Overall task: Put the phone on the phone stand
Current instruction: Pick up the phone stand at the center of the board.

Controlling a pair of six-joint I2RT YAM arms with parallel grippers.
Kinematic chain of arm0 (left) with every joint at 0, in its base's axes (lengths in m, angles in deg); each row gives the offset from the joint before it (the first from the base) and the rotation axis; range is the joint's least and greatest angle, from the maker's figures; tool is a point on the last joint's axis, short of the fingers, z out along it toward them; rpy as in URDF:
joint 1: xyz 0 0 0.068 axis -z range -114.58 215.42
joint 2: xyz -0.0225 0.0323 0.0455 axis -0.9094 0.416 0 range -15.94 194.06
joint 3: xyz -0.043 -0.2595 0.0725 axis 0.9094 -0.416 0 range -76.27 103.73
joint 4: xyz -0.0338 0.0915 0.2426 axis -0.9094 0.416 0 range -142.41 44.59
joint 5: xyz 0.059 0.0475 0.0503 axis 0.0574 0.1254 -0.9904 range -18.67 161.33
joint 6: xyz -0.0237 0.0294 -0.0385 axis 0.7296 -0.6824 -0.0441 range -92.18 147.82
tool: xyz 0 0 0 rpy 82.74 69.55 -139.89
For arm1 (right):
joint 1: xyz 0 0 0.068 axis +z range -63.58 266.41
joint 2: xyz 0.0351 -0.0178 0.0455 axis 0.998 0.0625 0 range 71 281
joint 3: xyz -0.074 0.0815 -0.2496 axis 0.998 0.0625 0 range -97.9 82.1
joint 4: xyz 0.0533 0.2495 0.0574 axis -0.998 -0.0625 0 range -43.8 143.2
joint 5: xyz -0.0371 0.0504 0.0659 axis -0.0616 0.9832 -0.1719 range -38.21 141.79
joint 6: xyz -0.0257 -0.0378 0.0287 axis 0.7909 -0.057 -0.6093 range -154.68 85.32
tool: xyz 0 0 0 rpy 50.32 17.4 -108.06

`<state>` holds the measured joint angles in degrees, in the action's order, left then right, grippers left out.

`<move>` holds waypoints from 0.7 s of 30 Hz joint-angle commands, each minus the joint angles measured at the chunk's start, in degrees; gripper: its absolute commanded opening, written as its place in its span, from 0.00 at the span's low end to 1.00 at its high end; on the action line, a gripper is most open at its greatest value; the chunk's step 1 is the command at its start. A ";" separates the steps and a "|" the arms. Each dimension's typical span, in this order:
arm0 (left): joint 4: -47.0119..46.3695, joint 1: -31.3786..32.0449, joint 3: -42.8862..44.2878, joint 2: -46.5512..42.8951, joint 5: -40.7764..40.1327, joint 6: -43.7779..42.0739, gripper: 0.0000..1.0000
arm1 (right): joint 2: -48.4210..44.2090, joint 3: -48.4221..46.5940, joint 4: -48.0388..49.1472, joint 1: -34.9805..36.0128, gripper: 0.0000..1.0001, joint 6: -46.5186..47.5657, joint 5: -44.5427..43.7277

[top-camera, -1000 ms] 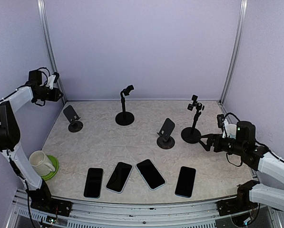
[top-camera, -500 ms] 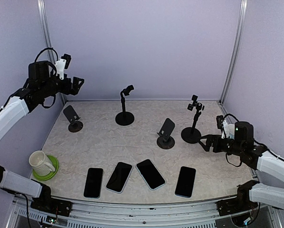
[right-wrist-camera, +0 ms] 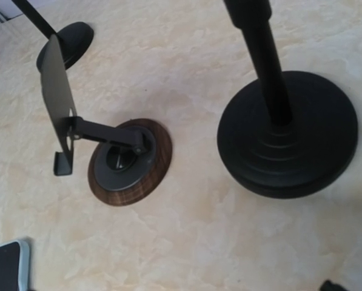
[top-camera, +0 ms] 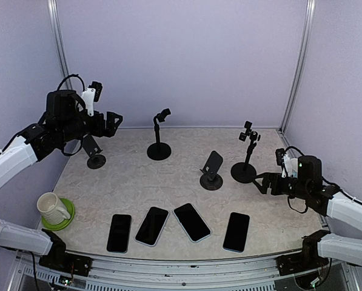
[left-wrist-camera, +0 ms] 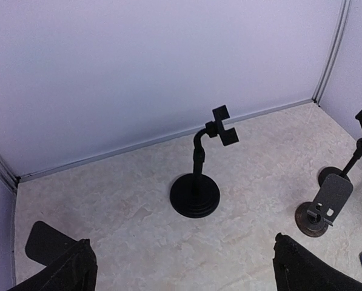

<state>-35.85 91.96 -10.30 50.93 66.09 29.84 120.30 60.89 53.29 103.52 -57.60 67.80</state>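
Black glass, face up: counted four phones (top-camera: 152, 225) lying flat in a loose row along the near edge of the table (top-camera: 138, 188), touching no stand. Noted the third angled toward the second, the fourth a little apart on the right. Saw four stands farther back: plate stand (top-camera: 211, 170) nearest the row, clamp stand (top-camera: 247, 154) just right of it, gooseneck stand (top-camera: 159, 138) at mid-back, small stand (top-camera: 93, 151) at far left. Found the left gripper (top-camera: 115, 121) up in the air near the small stand, facing across the table, with its fingers (left-wrist-camera: 59, 273) spread wide and nothing between them. Found the right gripper (top-camera: 262, 182) low, just right of the clamp stand's base and aimed at it, with no object seen in its hold; its jaws stood fully open. Spotted a mug (top-camera: 50, 207) on a green coaster (top-camera: 68, 218) near the left front corner.
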 commanded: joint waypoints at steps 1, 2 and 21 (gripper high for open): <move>0.46 2.58 -4.17 -1.18 -0.45 6.60 0.99 | 0.17 -1.36 -0.22 0.57 1.00 0.44 -1.06; -1.50 2.58 -5.54 -1.37 1.70 7.88 0.99 | 0.23 -1.68 -0.44 0.60 1.00 0.29 -1.13; -16.44 7.69 -20.98 -1.04 9.61 15.11 0.99 | 0.79 -10.10 -9.24 0.67 1.00 1.48 -8.69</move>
<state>-47.81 98.43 -28.59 49.60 73.79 43.39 120.84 54.00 47.07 103.52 -57.27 63.02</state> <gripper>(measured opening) 0.988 0.998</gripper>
